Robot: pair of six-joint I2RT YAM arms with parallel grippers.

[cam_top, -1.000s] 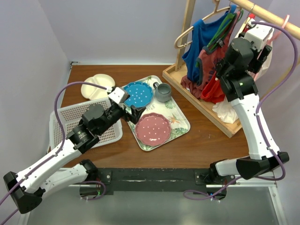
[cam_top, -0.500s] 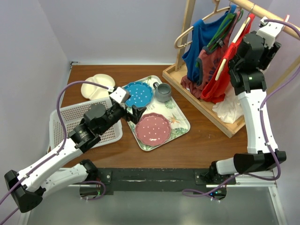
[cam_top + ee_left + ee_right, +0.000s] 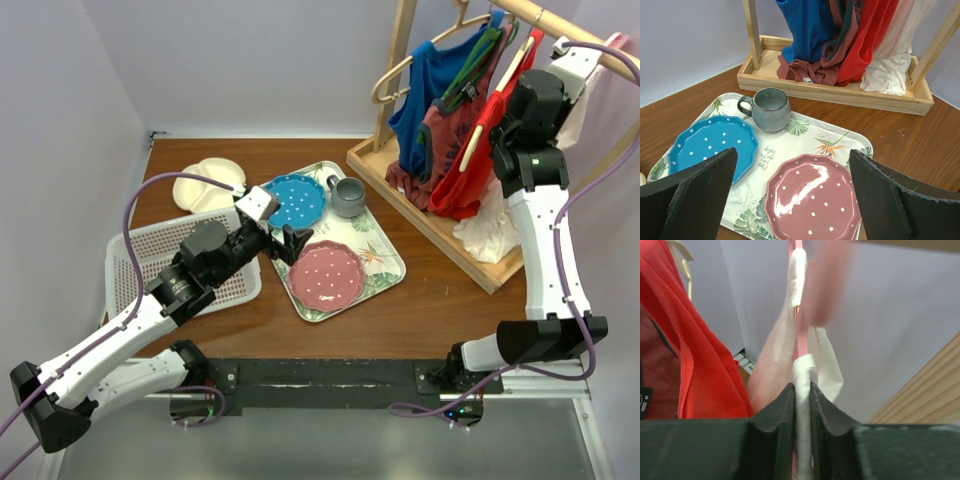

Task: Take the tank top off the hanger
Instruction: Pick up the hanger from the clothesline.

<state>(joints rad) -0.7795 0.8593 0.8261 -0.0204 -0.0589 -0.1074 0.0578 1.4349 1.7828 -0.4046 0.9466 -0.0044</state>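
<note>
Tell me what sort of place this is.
Probably a staged robot test cell rather than a home: plain pale walls box in a wooden table, a small clothes rack hung with tank tops stands on it, and a floral tray holds dotted plates and a mug.

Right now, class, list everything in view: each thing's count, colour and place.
table: one, brown, under everything
wooden rack: one, pale wood, far right
tank tops: four, hanging on rack: blue tank top, maroon tank top, red tank top, white tank top
tray: one, leaf-print white, table centre
blue plate, pink plate: one each, dotted, on tray
mug: one, grey, on tray
basket: one, white, left
cream divided plate: one, far left
left end effector: open, black, above tray
right end effector: shut on white tank top, at rack
</note>
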